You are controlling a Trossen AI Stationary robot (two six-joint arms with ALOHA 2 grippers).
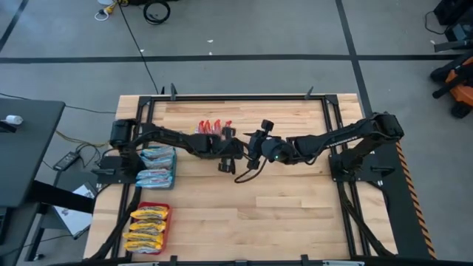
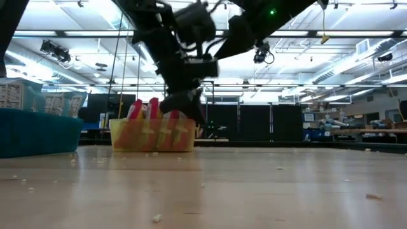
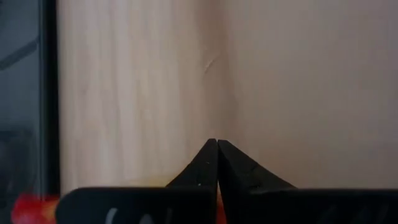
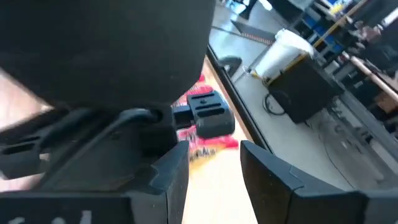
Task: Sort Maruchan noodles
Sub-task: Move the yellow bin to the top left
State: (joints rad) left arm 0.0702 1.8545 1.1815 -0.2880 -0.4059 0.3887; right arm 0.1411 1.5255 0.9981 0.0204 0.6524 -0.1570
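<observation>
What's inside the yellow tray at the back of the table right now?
Red-and-white noodle packets stand on edge in the yellow tray. The left tool, shut and empty, hangs beside it and covers the tray's right end, so the count is unclear.

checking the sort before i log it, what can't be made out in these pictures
- Red packets: high view, the left arm covers part of the row, so no count.
- Yellow tray: low view, the left pincer hangs before it; contents unclear.
- Blue-white packets and yellow packets: high view, print too small to read.
- Right pincer: right wrist view, the left arm blocks most beyond it.
</observation>
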